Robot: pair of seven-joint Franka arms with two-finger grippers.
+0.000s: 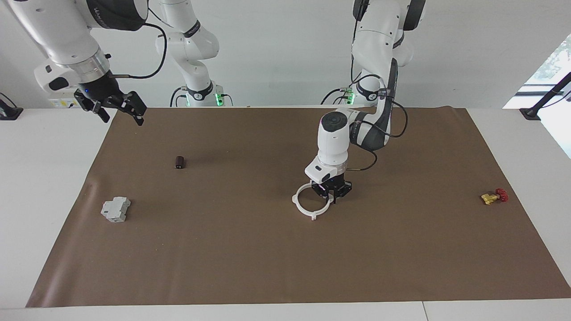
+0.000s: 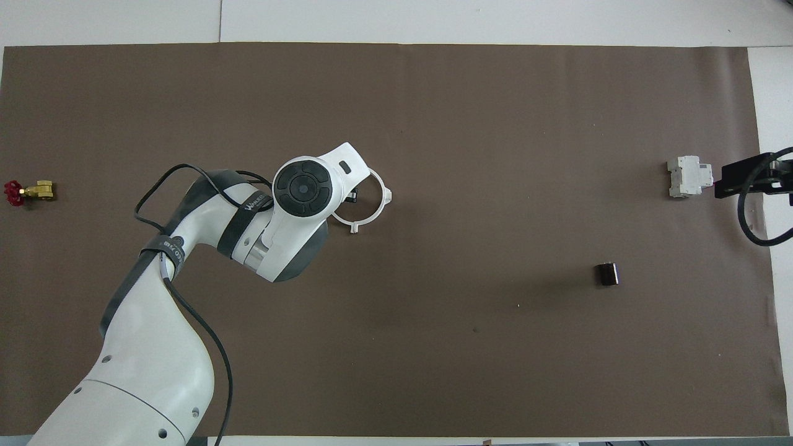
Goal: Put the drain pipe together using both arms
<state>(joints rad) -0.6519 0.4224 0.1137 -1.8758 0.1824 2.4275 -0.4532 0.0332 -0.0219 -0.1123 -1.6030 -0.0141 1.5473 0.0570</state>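
— On the brown mat (image 1: 285,258), against a white wall?
— Yes. Left gripper (image 1: 332,192) is down, pinching the drain pipe (image 1: 308,209) mid-mat (ring looks whole). Right gripper (image 1: 118,109) hangs spread, waiting above the mat's edge.

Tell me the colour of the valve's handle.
Red, on the brass valve; clearest in the facing view.

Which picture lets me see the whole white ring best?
The facing view: the white ring lies almost fully visible on the brown mat, with the left end effector at its edge. In the overhead view the left arm covers part of it.
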